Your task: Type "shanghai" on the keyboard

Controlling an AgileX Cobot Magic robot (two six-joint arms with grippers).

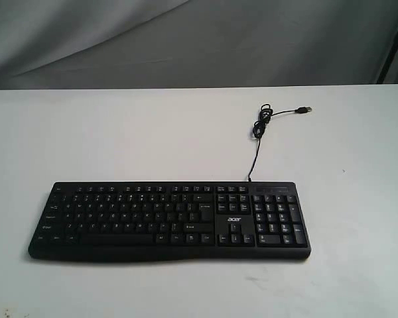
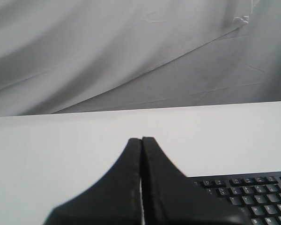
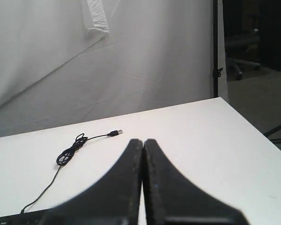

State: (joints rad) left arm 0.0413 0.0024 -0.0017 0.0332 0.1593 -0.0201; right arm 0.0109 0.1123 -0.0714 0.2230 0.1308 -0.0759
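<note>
The black keyboard point(image 1: 169, 220) lies flat on the white table point(image 1: 119, 132), near its front edge, number pad to the right. Its thin USB cable point(image 1: 260, 126) runs back from the top edge in a loose coil, ending in an unplugged plug point(image 1: 306, 109). Neither arm shows in the exterior view. In the left wrist view my left gripper point(image 2: 141, 139) is shut with nothing in it, and a corner of the keyboard point(image 2: 253, 194) shows beyond it. My right gripper point(image 3: 143, 141) is likewise shut and empty, with the cable point(image 3: 70, 151) lying ahead of it.
Grey cloth point(image 1: 186, 40) hangs behind the table. A black stand pole point(image 3: 215, 47) rises at the table's far right corner, with a dark room and a chair point(image 3: 243, 47) past it.
</note>
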